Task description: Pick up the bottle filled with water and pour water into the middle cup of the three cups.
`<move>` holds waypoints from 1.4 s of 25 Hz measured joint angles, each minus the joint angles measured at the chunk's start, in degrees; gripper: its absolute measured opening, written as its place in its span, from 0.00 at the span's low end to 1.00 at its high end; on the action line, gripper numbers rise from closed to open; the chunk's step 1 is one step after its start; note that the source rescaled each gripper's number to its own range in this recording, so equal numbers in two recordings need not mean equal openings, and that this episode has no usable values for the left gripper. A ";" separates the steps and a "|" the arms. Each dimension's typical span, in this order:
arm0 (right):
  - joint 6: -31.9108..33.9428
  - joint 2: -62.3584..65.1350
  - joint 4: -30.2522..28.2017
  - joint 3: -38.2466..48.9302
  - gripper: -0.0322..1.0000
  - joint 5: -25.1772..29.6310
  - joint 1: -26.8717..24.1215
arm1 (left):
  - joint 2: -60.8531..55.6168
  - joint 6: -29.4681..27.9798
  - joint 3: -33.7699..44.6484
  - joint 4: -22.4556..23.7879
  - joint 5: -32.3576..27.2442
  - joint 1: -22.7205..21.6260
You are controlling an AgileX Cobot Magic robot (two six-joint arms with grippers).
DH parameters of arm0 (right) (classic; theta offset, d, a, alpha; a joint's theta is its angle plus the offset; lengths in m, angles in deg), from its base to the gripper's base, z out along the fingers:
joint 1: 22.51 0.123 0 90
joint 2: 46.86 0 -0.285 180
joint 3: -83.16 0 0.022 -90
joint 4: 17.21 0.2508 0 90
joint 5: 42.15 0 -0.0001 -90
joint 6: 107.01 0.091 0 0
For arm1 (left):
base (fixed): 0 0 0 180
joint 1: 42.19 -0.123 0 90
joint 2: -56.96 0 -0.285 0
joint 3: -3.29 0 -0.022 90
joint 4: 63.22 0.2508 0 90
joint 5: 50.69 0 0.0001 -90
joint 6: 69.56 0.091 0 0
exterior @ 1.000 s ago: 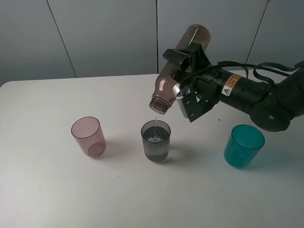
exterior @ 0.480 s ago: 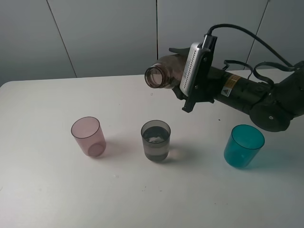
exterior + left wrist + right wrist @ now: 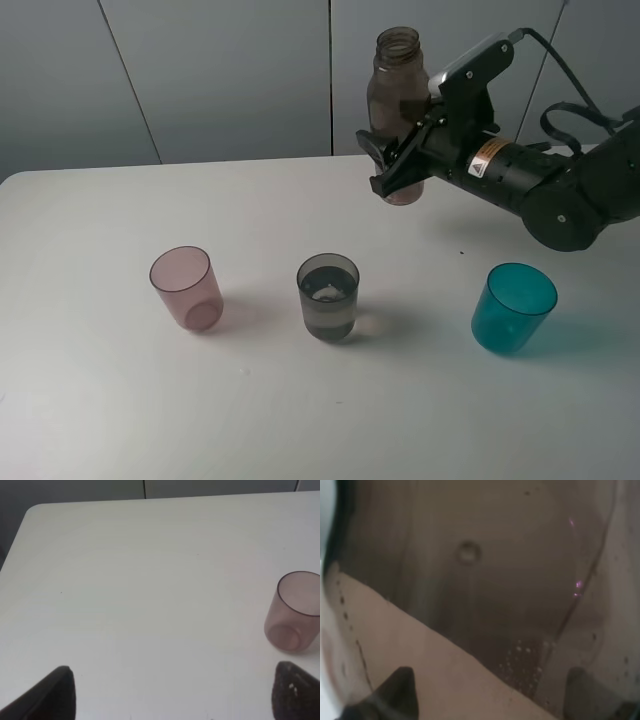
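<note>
My right gripper (image 3: 403, 150) is shut on the smoky-brown bottle (image 3: 397, 75) and holds it upright in the air, behind and above the cups. The bottle's body fills the right wrist view (image 3: 470, 580). The middle cup (image 3: 328, 296), smoky grey, stands on the table with water in it. The pink cup (image 3: 186, 288) stands to its left and the teal cup (image 3: 513, 306) to its right. The pink cup also shows in the left wrist view (image 3: 295, 612). My left gripper (image 3: 175, 695) is open, with only its fingertips (image 3: 57, 692) showing, low over bare table left of the pink cup.
The white table (image 3: 100, 400) carries only the three cups. A grey panelled wall (image 3: 220, 70) rises behind its far edge. The right arm's black body and cables (image 3: 570, 190) hang over the table's far right.
The right gripper has turned the bottle from tilted mouth-down over the middle cup to upright, and moved it up and back to the right. The water stream has stopped.
</note>
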 joint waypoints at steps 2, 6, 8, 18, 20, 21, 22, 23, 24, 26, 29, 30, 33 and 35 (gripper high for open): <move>1.21 -0.91 0.38 -3.05 0.03 4.12 -1.24 | 0.00 0.00 0.00 0.00 0.00 0.00; 2.47 -5.29 0.25 -7.99 0.03 6.30 -3.00 | 0.00 0.00 0.00 0.00 0.00 0.00; 3.37 -8.21 0.25 -10.31 0.03 6.42 -3.31 | 0.00 0.00 0.00 0.00 0.00 0.00; 14.18 -18.99 -1.16 -21.12 0.03 4.80 -3.31 | 0.00 0.00 0.00 0.00 0.00 0.00; 14.59 -20.12 -1.16 -21.81 0.03 3.53 -3.31 | 0.00 0.00 0.00 0.00 0.00 0.00; 14.68 -20.81 -1.16 -21.96 0.03 3.07 -3.31 | 0.00 0.00 0.00 0.00 0.00 0.00; 14.68 -21.33 -1.28 -22.10 0.03 2.79 -3.31 | 0.00 0.00 0.00 0.00 0.00 0.00; 14.68 -21.76 -1.28 -22.20 0.03 2.79 -3.31 | 0.00 0.00 0.00 0.00 0.00 0.00; 14.85 -22.23 -1.28 -22.20 0.03 2.79 -3.31 | 0.00 0.00 0.00 0.00 0.00 0.00; 14.80 -22.85 -1.28 -22.20 0.03 2.79 -3.31 | 0.00 0.00 0.00 0.00 0.00 0.00; 14.80 -22.98 -1.28 -22.20 0.03 2.83 -3.31 | 0.00 0.11 0.00 0.00 0.00 0.00; 14.80 -22.98 -1.28 -22.22 0.03 2.84 -3.31 | 0.00 0.11 0.00 0.00 0.00 0.00; 14.80 -22.98 -1.98 -22.32 0.03 2.84 -3.31 | 0.00 0.11 0.00 0.00 0.00 0.00; 14.90 -22.98 -2.95 -22.32 0.03 2.96 -3.31 | 0.00 0.33 0.00 0.00 0.00 0.00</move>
